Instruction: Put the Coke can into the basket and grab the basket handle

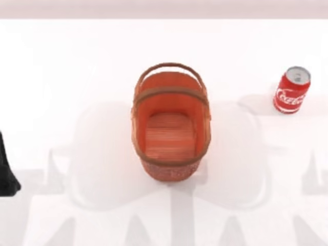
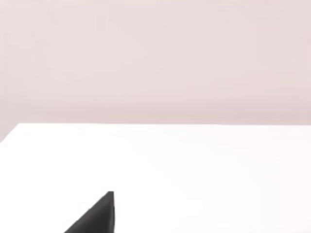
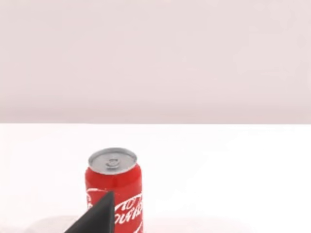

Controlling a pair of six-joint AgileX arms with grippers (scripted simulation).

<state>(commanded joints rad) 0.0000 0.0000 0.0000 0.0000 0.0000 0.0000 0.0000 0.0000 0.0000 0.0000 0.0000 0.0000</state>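
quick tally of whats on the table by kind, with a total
can: 1
basket: 1
total: 2

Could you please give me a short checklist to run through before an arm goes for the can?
1. Small red cylindrical Coke can upright on the white table, right of the basket: ok.
2. Oval orange-red woven wicker basket empty, slatted floor free to receive the can: ok.
3. Thin brown arched basket handle crosses the opening, so the can should probably go in beside it: ok, with care.
4. Right gripper faces the can in the right wrist view; fingers open or shut: cannot tell.
5. Left gripper away from the basket, nothing but table ahead: ok.
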